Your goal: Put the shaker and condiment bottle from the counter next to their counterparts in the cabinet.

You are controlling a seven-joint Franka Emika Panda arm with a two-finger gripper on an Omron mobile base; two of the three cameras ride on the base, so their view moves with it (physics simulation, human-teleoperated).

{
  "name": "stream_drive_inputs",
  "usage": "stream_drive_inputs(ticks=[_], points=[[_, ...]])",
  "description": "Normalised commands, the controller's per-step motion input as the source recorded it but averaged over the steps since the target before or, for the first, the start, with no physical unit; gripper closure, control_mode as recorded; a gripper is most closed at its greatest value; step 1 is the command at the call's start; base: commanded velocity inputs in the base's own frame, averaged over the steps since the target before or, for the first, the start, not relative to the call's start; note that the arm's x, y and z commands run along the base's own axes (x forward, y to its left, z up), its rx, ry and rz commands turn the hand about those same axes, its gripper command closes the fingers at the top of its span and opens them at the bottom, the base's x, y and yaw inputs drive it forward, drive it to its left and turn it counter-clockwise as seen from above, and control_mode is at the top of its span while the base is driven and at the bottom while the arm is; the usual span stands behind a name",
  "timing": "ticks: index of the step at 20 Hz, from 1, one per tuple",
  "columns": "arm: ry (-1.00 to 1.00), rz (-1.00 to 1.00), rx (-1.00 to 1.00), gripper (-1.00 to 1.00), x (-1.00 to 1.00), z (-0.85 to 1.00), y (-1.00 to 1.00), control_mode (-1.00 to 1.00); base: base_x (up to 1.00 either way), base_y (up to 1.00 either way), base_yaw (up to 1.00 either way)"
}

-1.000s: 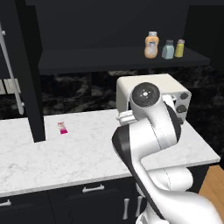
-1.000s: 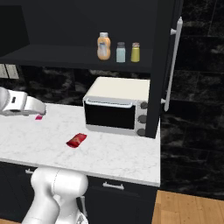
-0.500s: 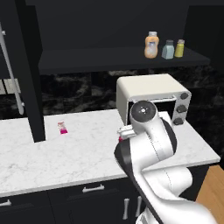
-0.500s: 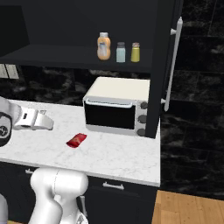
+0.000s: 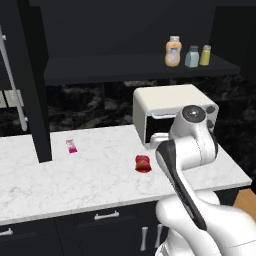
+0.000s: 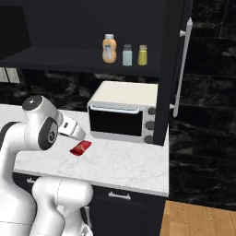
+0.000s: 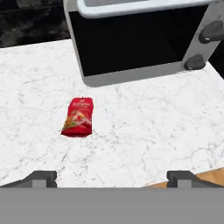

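Observation:
The condiment bottle (image 5: pixel 143 163) (image 6: pixel 80 147) lies on its side on the white marble counter (image 5: pixel 95 180), in front of the cream oven-like box. In the hand view the red bottle (image 7: pixel 78 117) is left of centre, ahead of my gripper (image 7: pixel 111 177), whose fingertips (image 7: pixel 40 176) stand wide apart and open with nothing between them. My hand (image 6: pixel 73 130) hovers just right of and above the bottle. On the cabinet shelf (image 5: pixel 125 67) the pale grey-blue shaker (image 5: pixel 192 56) (image 6: pixel 127 55) stands between the orange bottle (image 5: pixel 173 51) and the yellow-green shaker (image 5: pixel 205 55).
The cream oven-like box (image 6: pixel 124 110) (image 7: pixel 131 43) stands on the counter under the shelf, right behind the bottle. A small pink-and-white packet (image 5: pixel 72 146) lies far left by a black post. An open cabinet door with a long handle (image 6: pixel 182 64) hangs at the right.
My arm has swung to the right and the hand has come down toward the red bottle, which now shows in the left base view. The bottle and shelf items have not moved.

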Motion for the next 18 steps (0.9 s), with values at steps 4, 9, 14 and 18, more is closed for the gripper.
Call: stream_drive_inputs(ticks=[4,9,14,18], points=[[0.24,0.00,0.07,-1.00,0.29,-0.28,0.22,-1.00,0.00,0.00,0.00],[0.19,-0.02,0.01,-1.00,0.29,-0.24,0.10,-1.00,0.00,0.00,0.00],[-0.01,0.00,0.00,-1.00,0.14,-0.17,0.00,-1.00,0.00,0.00,0.00],[-0.10,0.00,0.00,-1.00,0.50,-0.42,0.00,-1.00,0.00,0.00,0.00]])
